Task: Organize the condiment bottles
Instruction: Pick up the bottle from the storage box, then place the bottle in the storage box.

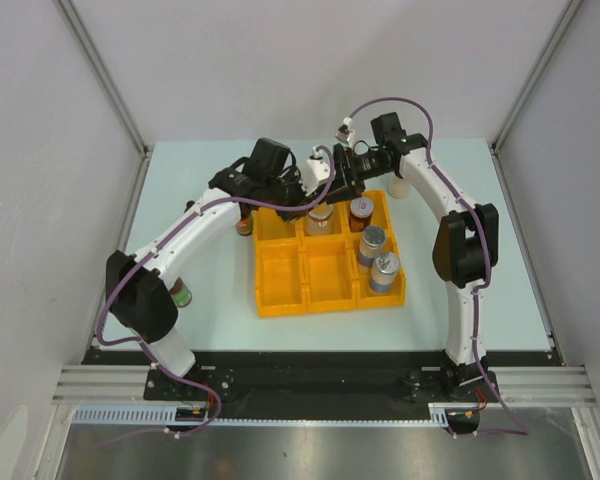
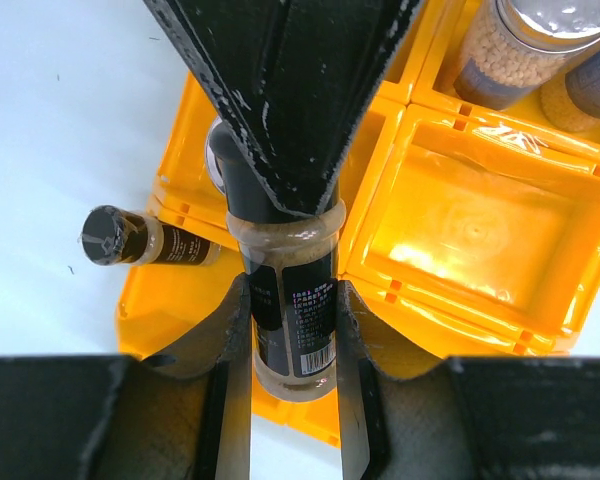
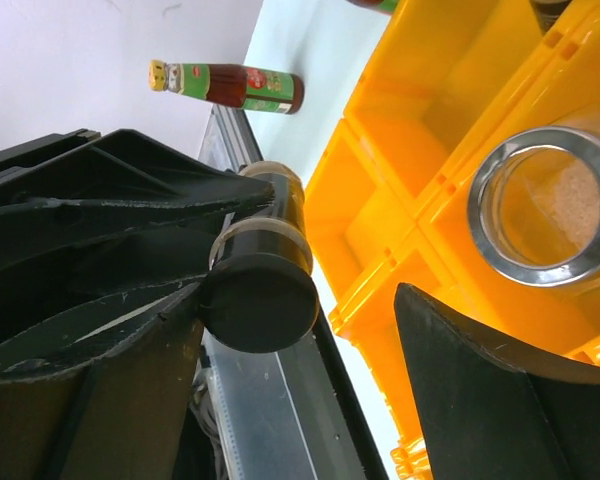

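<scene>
Left jaws clamp a spice jar (image 2: 298, 330) over the tray (image 2: 450, 230); right jaws gape around its cap. Released early, it could fall.

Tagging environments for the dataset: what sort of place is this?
Probably a lab robot cell, not a kitchen: plain white panel walls in metal framing, a left arm and right arm bolted to an aluminium rail at the edge of a pale tabletop.
</scene>
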You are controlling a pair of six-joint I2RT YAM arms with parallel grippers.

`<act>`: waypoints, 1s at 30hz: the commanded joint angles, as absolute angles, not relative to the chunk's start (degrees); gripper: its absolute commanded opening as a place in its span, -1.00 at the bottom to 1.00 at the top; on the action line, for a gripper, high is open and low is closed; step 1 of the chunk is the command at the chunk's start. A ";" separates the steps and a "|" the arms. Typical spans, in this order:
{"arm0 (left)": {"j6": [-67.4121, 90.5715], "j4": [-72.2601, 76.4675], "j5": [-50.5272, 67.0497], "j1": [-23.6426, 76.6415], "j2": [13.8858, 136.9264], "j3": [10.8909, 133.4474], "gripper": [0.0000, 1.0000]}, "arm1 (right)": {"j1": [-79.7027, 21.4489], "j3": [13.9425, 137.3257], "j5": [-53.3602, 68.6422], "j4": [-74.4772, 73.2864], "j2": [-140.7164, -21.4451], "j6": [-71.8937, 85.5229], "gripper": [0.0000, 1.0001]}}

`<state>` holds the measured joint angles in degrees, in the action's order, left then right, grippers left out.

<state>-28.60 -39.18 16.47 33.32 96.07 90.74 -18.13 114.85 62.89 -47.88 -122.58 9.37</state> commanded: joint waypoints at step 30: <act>-29.27 -37.00 17.31 34.28 96.07 90.09 -0.83 | -21.18 118.12 67.24 -49.66 -121.99 8.35 -0.60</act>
